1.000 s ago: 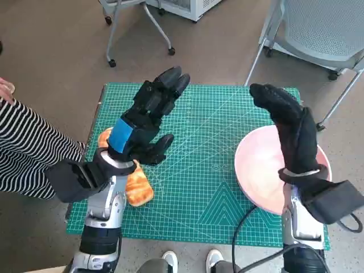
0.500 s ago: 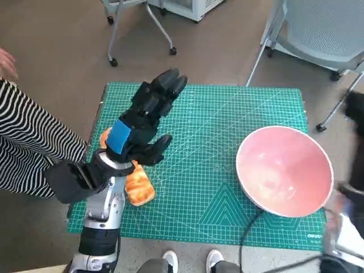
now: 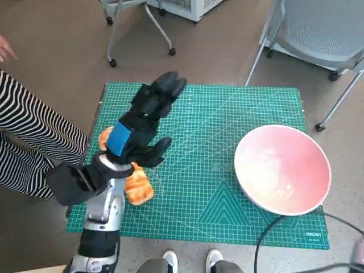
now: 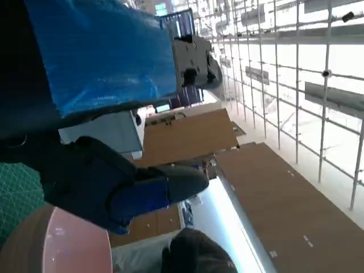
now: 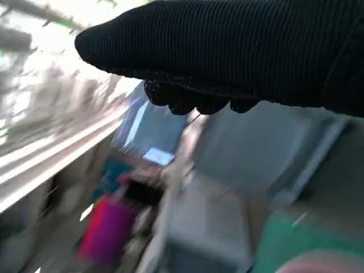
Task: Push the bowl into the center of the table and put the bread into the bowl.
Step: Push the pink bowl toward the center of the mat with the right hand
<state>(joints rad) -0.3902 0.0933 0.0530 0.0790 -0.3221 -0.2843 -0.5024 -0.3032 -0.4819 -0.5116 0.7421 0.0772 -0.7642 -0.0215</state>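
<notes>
I see one wide, shallow pink bowl (image 3: 282, 169) with a smooth glossy inside, sitting at the right side of the green gridded cutting mat (image 3: 210, 114) that covers the table. Its rim lies close to the mat's right edge and close to the near edge, and only a narrow stretch of bare mat lies between it and the mat's middle. A sliver of the same pink rim (image 4: 57, 239) shows in my left wrist view. One piece of golden-orange, crusty bread (image 3: 136, 186) lies at the mat's left side, near the left edge, partly hidden under my left forearm.

My left hand (image 3: 145, 122), black with blue tape across its back, hangs over the left half of the mat with fingers stretched forward and apart and the thumb out to the side; it grasps nothing. My right hand (image 5: 239, 51), in the black knitted glove, shows only in its own blurred wrist view as a dark band; I cannot tell how its fingers lie.

A black cable (image 3: 273, 233) curls past the mat's near edge. A person's striped trousers sit just beyond the left edge.
</notes>
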